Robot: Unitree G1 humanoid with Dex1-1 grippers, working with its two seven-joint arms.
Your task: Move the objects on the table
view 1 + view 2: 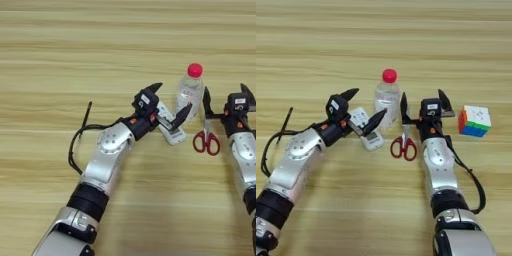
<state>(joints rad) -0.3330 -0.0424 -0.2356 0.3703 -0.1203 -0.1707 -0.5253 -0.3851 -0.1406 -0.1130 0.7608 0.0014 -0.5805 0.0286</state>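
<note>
Across the broad wooden desk, whose plank grain runs side to side, the two arms reach in from the near edge, and the objects lie in a loose cluster between them.

The left hand is over the white remote, its two black fingers spread wide apart: one points up behind the remote, the other points up and right, toward the bottle, and the remote lies on the table well below them. The fingers do not look closed on it. The right hand hovers just right of the scissors, its fingers likewise apart and holding nothing.

The clear bottle with the red cap stands upright just behind the remote and scissors, close to the left hand's lower finger. The remote lies flat, its long axis running diagonally from far left to near right, roughly in line with the span of the left fingers. That suggests the hand would need to turn to close across the narrow width. The left arm is plainly the nearer one to it.

The red-handled scissors lie with handles toward the robot and blades pointing away, beside the right hand. A coloured cube sits further right, apart. The thin black pen lies well left of the cluster.
</note>
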